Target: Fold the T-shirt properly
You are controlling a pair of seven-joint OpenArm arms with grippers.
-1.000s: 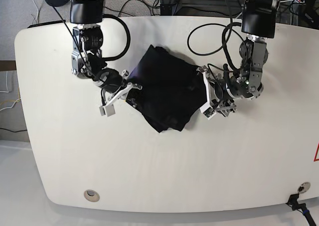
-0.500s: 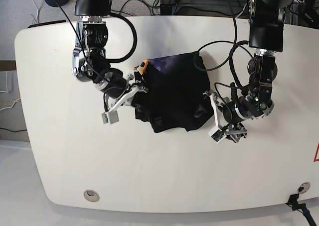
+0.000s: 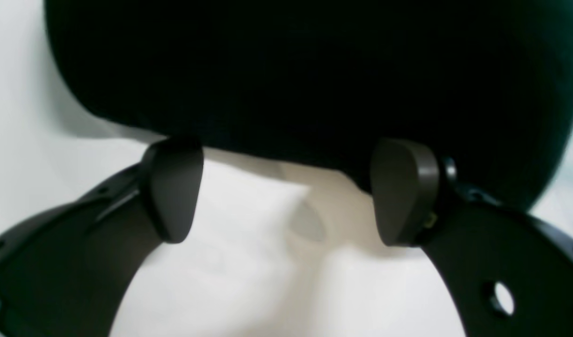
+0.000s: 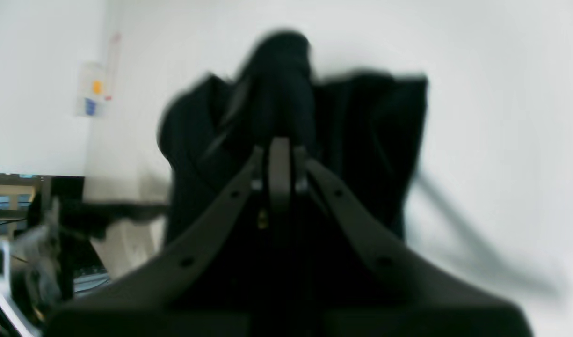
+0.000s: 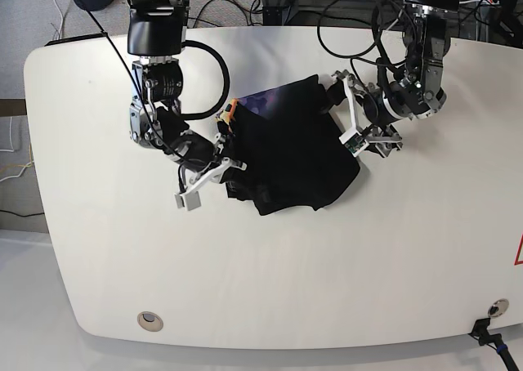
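The black T-shirt lies crumpled in the middle of the white table. A sliver of orange and purple print shows at its far left corner. My right gripper is at the shirt's left edge. In the right wrist view it is shut on a bunch of the black cloth. My left gripper is at the shirt's far right corner. In the left wrist view it is open, with the shirt's edge just beyond the fingertips and nothing between them.
Black cables loop from both arms over the back of the table. A round grommet sits near the front left edge and a cable plug at the front right corner. The table's far edge runs behind the arms.
My left gripper has swung from the shirt's front right side back to its far right corner. My right gripper has moved a little forward and right with the cloth. The shirt has shifted and bunched.
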